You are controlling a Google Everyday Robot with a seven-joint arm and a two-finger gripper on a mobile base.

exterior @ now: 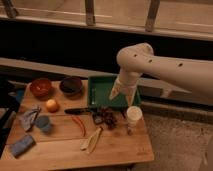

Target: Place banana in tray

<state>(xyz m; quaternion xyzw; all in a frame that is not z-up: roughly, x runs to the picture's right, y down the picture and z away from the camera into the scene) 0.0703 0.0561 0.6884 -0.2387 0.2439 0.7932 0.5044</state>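
Observation:
The banana (pixel 91 139) is small, pale yellow and looks split. It lies on the wooden table (pixel 115 147) near the front, just right of the red chili (pixel 78 125). The dark green tray (pixel 102 91) sits at the back of the table. My gripper (pixel 123 97) hangs from the white arm over the right part of the tray, well away from the banana. Nothing shows in the gripper.
Two round brown bowls (pixel 41 86) (pixel 71 85) stand at the back left, with an orange fruit (pixel 51 105) in front of them. A black knife (pixel 77 110), a dark grape bunch (pixel 106 118) and a white cup (pixel 134 115) lie between tray and banana. Blue items (pixel 22 145) lie at the left.

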